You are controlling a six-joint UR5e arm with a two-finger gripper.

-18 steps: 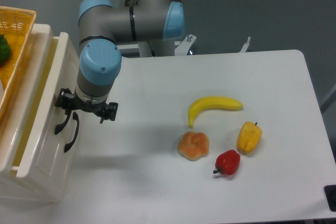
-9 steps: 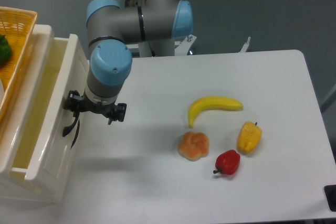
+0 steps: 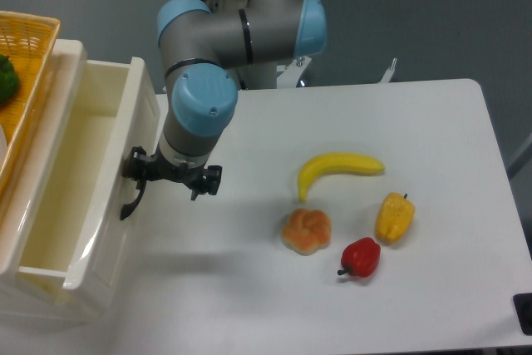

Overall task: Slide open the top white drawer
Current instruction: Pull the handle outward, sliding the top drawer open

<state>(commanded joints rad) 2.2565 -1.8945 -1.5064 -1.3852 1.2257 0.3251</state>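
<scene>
1. Top white drawer (image 3: 75,180) sits at the frame's left, pulled well out, inside showing.
2. Gripper (image 3: 143,174) is at its black handle (image 3: 131,202); the jaws are open, not clenched on it.
3. On the bench (image 3: 249,305), right of center: banana (image 3: 339,170), bread roll (image 3: 307,230), red pepper (image 3: 361,257), yellow pepper (image 3: 395,217).

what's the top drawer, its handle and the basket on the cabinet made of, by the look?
Top white drawer: probably moulded plastic or lacquered board; glossy cream walls with soft highlights and rounded edges. Black handle: thin curved bar, could be painted metal or plastic, too small to tell. Basket: woven wicker or rattan look, open yellow-tan lattice. The tool sits at the handle.
</scene>
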